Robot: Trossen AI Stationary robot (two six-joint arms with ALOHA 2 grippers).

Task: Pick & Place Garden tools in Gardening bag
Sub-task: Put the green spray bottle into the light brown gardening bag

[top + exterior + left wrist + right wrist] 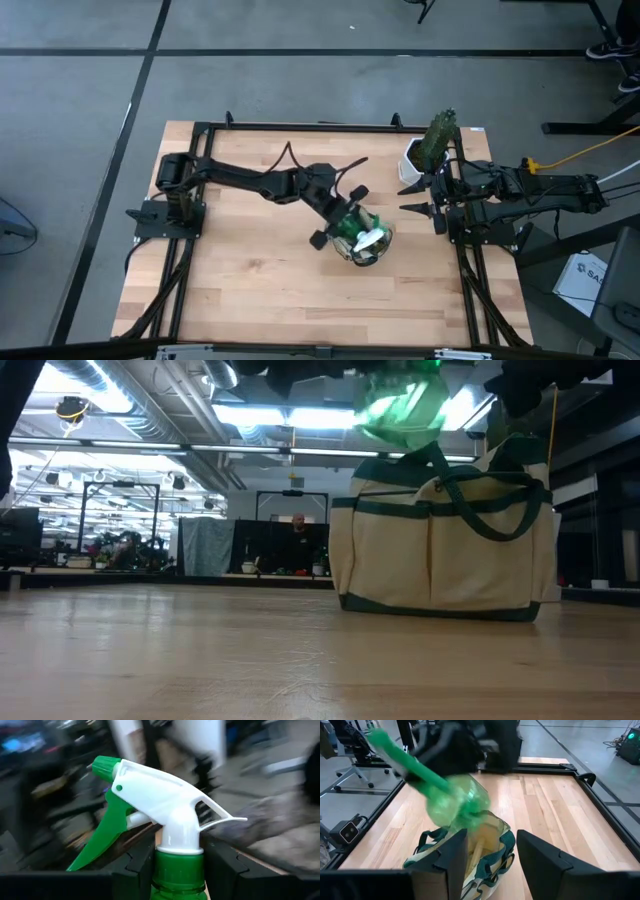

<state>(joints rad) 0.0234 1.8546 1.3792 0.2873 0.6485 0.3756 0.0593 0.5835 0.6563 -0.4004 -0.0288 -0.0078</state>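
My left gripper [345,228] is shut on the green spray bottle [362,238], held in the air above the open gardening bag [440,540]. The bag is beige with dark green trim and stands on its base on the table right of the middle. In the low view the bottle [400,400] shows just over the bag's handles. A wooden handle [477,851] shows inside the bag [492,851]. My right gripper [420,197] is open and empty at the table's right edge, facing the bag. The trowel, fork and shears cannot be told apart. My left gripper pinches the bottle's green collar [177,865], just under the white trigger head [165,795], between its two fingers [141,862], one on each side. The bottle is lifted clear and tilted, its clear green body [457,805] over the bag's opening.
A white pot with a green plant [425,150] stands at the far right of the table, just beyond my right gripper. Black frame rails [300,127] run along the table's edges. Bare wood [240,270] lies left of and in front of the bag.
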